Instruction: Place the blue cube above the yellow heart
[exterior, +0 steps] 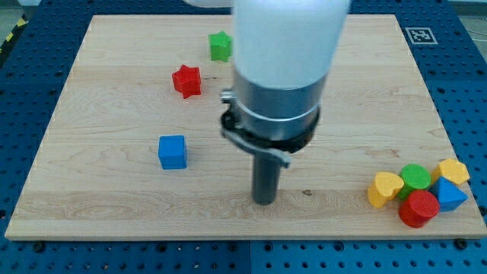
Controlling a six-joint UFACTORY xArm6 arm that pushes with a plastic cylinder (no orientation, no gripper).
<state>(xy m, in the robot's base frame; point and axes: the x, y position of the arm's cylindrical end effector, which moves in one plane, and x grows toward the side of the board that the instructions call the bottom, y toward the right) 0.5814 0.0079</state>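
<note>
The blue cube (173,151) sits on the wooden board (114,84) at the view's left of centre. The yellow heart (384,188) lies at the view's lower right, at the left end of a cluster of blocks. My tip (264,201) rests on the board between them, to the right of and a little below the blue cube, well left of the yellow heart, touching neither. The arm's white and grey body hides part of the board's middle top.
A red star-shaped block (186,80) and a green star-shaped block (221,46) lie at the upper left. Beside the yellow heart cluster a green cylinder (415,176), a red cylinder (419,208), a blue triangular block (450,195) and a second yellow block (454,170), near the board's right edge.
</note>
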